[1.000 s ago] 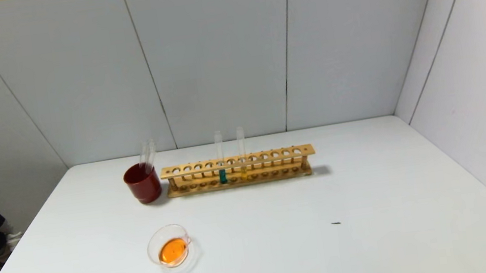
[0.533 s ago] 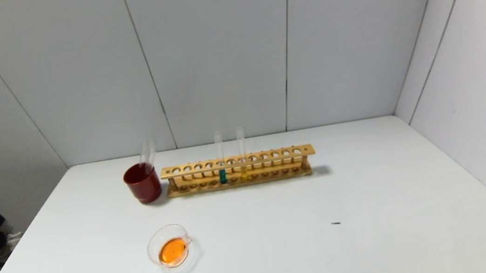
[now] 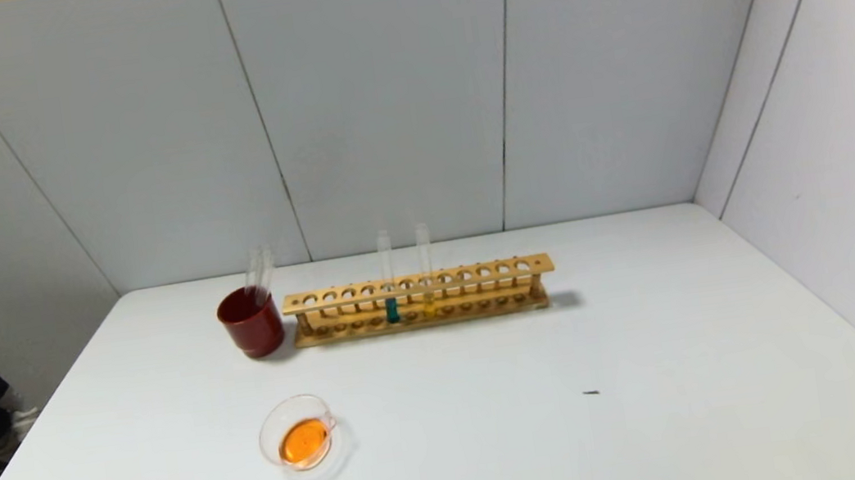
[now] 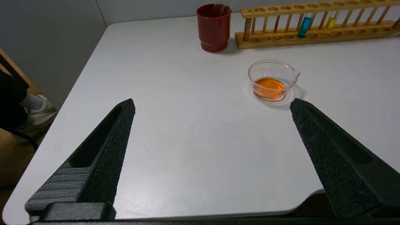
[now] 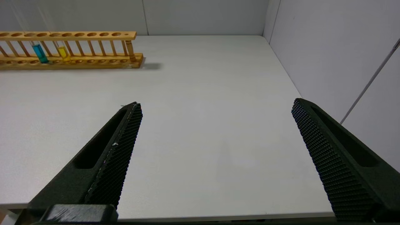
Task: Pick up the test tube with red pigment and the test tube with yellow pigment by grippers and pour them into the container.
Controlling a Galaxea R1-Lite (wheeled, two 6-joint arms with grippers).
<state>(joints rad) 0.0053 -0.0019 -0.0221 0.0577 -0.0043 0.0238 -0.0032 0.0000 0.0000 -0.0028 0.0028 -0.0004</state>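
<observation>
Orange liquid sits in the container at lower left of the head frame; behind it, mid-frame, a red cup holding empty tubes stands just left of the wooden rack. One test tube with yellow pigment stands there beside a teal tube. Left gripper and right gripper both gape wide, grasping nothing, near the table's front edge.

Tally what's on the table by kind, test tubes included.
Test tubes in the rack: 2, teal and yellow
Test tubes in the red cup: 2
Wooden rack: 1
Red cup: 1
Glass dish: 1
Total: 7
</observation>
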